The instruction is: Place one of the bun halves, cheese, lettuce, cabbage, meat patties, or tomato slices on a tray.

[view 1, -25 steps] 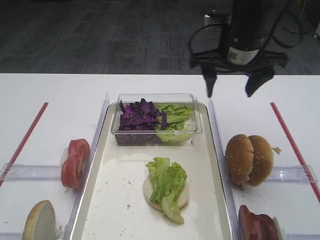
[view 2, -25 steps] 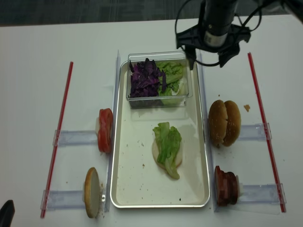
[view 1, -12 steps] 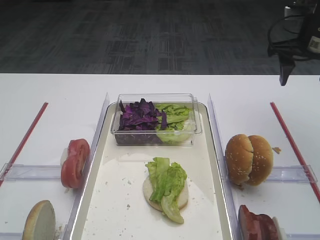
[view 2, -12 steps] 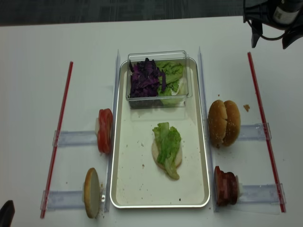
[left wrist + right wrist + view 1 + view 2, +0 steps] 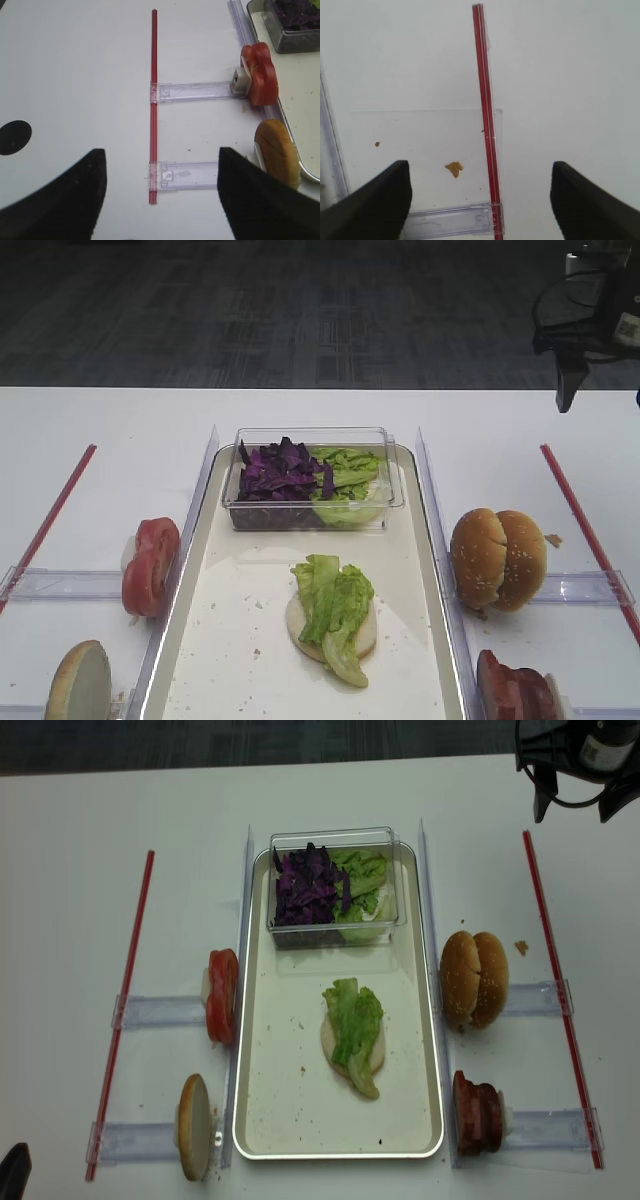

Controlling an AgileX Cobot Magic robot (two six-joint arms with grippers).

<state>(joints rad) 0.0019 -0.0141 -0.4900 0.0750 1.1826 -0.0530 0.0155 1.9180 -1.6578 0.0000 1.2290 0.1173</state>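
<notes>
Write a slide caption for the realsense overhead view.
Lettuce on a bun half in the tray; open right gripper parked at the far right.

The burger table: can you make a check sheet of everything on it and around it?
Surface: white table with red strips and clear holders.
Job's things: tray holds a bun half topped with lettuce; clear box of purple cabbage and more lettuce at the tray's far end. Tomato slices and one bun stand left of the tray; two buns and meat patties on its right.
Clutter: crumbs on the table and tray.
Grippers: right gripper open, empty, raised at the far right corner; left gripper open, empty, over the near left.
Cables: black cables on the right arm.
Surroundings: dark floor.
</notes>
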